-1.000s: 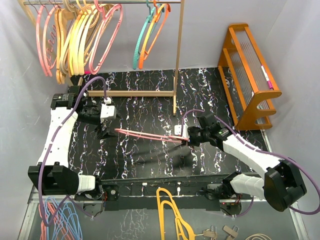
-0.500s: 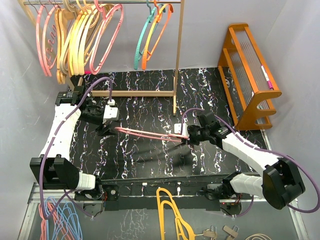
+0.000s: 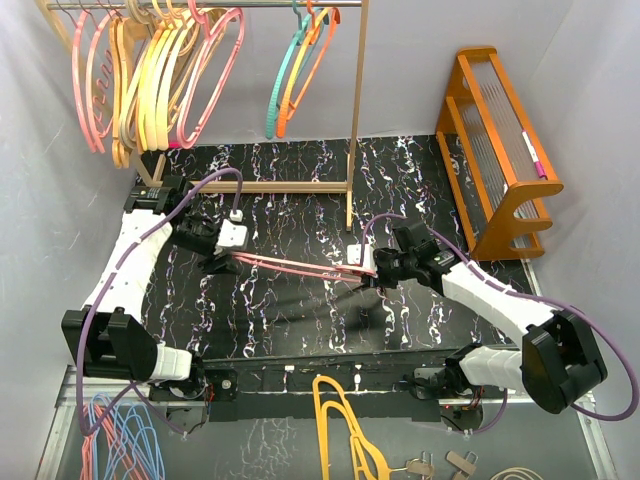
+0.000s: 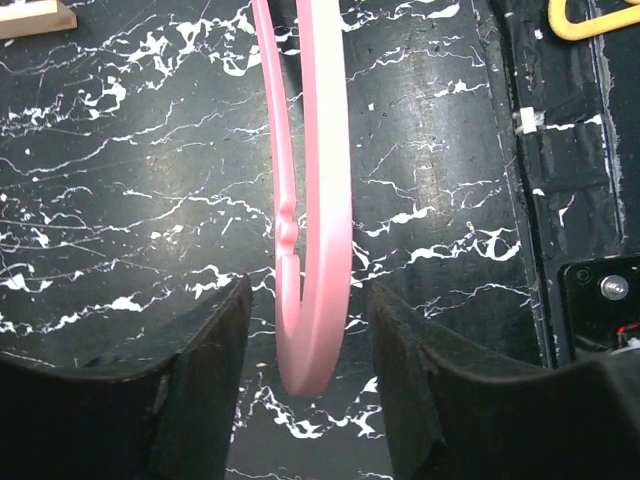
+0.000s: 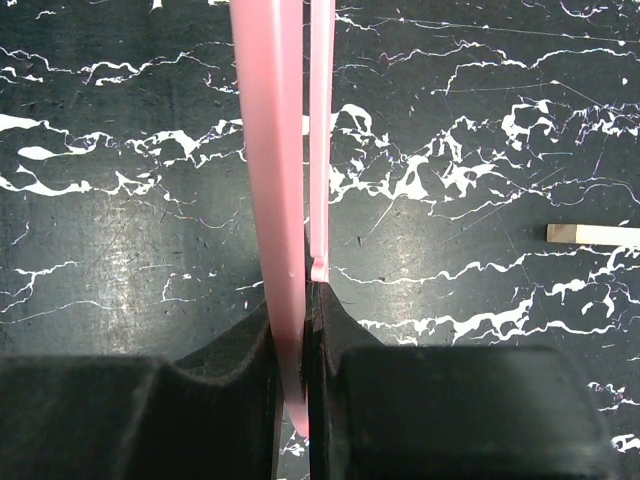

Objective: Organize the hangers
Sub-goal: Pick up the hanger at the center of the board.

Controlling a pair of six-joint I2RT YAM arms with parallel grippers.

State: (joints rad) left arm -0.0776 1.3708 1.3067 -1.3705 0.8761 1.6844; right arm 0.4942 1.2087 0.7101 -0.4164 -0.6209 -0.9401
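Note:
A pink hanger (image 3: 295, 268) is held sloping, its left end higher, above the black mat between my two arms. My right gripper (image 3: 374, 273) is shut on its right end; in the right wrist view the pads pinch the pink bar (image 5: 285, 200). My left gripper (image 3: 222, 262) is open around the hanger's left end; in the left wrist view the pink tip (image 4: 315, 300) sits between the spread fingers, touching neither. Other hangers hang on the rail: a pink, tan and yellow bunch (image 3: 150, 80) at the left, teal and orange ones (image 3: 300, 70) further right.
The wooden rack's post (image 3: 355, 120) and base bar (image 3: 270, 186) stand on the marbled black mat (image 3: 300, 320). An orange wooden stand (image 3: 495, 150) is at the right. A mustard-yellow hanger (image 3: 340, 420) and a blue-and-pink bunch (image 3: 120, 440) lie past the mat's front.
My left arm has moved down slightly, its open fingers now around the hanger's left end. My right gripper has kept its hold and barely moved.

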